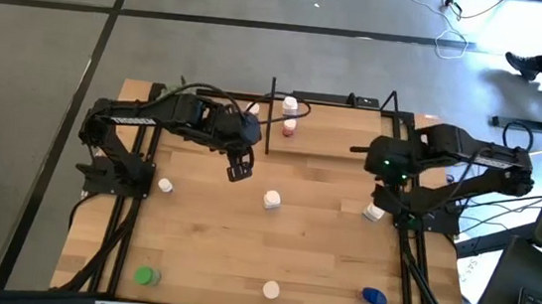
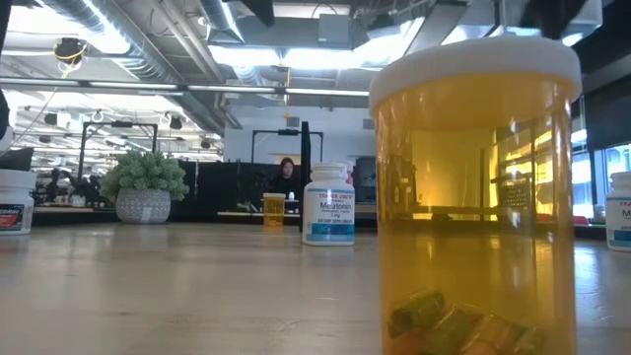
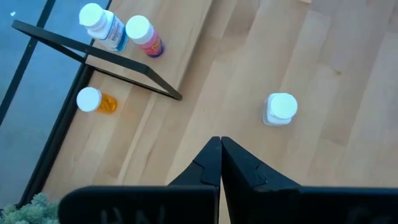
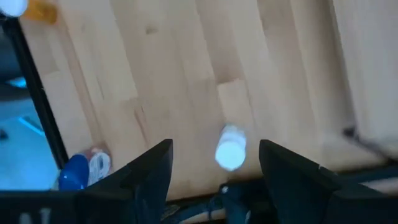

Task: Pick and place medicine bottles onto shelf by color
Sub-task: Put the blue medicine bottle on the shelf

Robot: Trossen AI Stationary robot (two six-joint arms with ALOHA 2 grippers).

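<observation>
The bench (image 1: 243,239) carries the shelf (image 1: 338,129) at its far edge. The left pincer (image 1: 238,172), clenched and empty, hovers near the centre white bottle (image 1: 271,200). The right pincer (image 4: 214,165), released, hovers high above a white bottle (image 4: 231,148) near the right edge.

Around my worktop (image 1: 244,229): grey concrete floor (image 1: 40,60) with dark seams. Beyond its far edge, an open office under exposed ducts (image 2: 148,44) and bright ceiling lights (image 2: 296,57); potted plant (image 2: 144,185), seated person (image 2: 286,177).
</observation>
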